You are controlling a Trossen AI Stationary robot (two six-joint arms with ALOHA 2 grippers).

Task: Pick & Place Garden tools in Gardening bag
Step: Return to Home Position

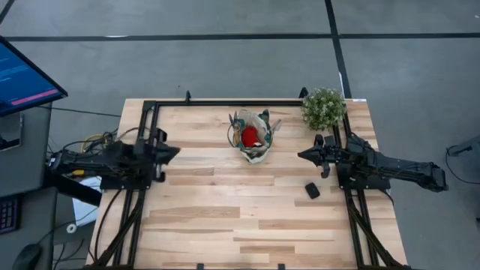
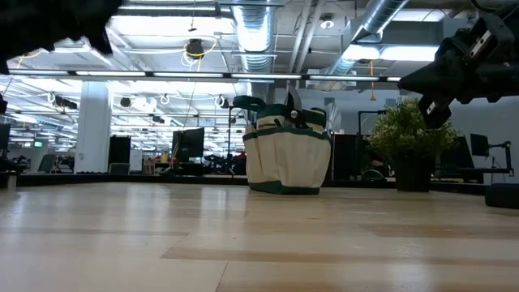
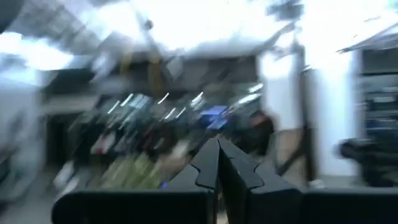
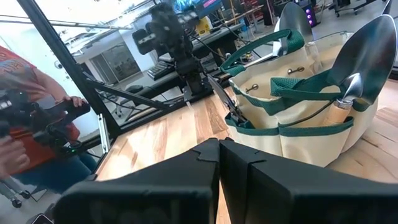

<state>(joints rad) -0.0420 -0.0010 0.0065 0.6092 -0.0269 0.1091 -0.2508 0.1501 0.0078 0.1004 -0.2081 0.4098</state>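
Observation:
The beige gardening bag (image 1: pixel 253 136) (image 2: pixel 288 154) (image 4: pixel 298 106) stands upright on its base on the far middle of the table. Inside it are a red glove (image 1: pixel 250 136) and silver trowel heads (image 4: pixel 367 56) that stick up from its pockets. My left gripper (image 1: pixel 174 152) (image 3: pixel 219 149) is shut and empty. It hovers left of the bag and points toward it, tilted upward. My right gripper (image 1: pixel 302 155) (image 4: pixel 219 146) (image 2: pixel 405 81) is shut and empty too. It hangs level to the right of the bag, pointing at it.
A bushy potted plant (image 1: pixel 323 109) (image 2: pixel 409 142) stands at the far right corner. A small black block (image 1: pixel 312 190) (image 2: pixel 503 195) lies in front of my right arm. A person (image 4: pixel 25 124) holding a device stands beyond the table's near side.

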